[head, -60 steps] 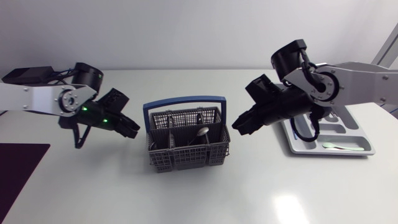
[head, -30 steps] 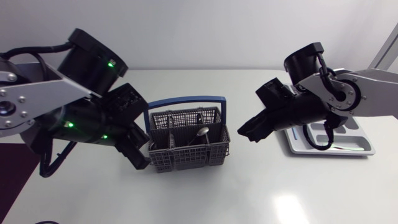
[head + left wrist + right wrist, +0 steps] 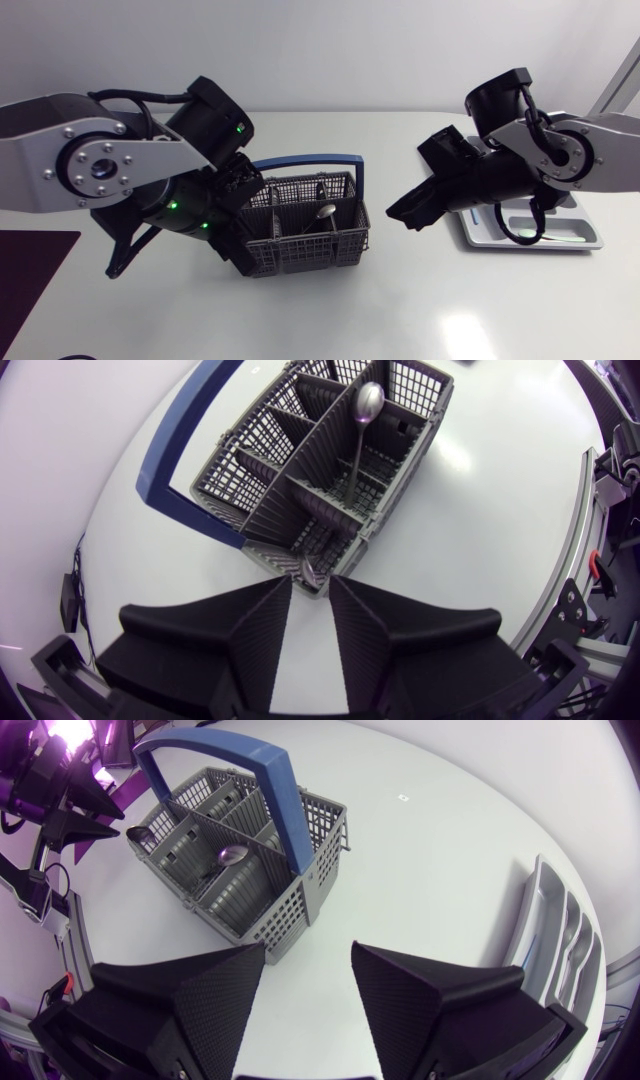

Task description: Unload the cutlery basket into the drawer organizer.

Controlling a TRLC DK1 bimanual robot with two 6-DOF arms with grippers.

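Grey cutlery basket [image 3: 300,240] with blue handle [image 3: 310,157]: centre of the head view, on the white table [image 3: 400,300]. Contents: one metal spoon [image 3: 326,212], bowl up, in a middle compartment; other pieces behind the mesh are too unclear to name. Drawer organizer [image 3: 585,240]: right edge of the head view, partly covered by the right arm, contents indistinct. Left gripper [image 3: 310,588]: at the basket's near corner, fingers slightly apart, gripping nothing. Right gripper [image 3: 308,955]: between basket and organizer, fingers wide apart.

No legible text (in any view)
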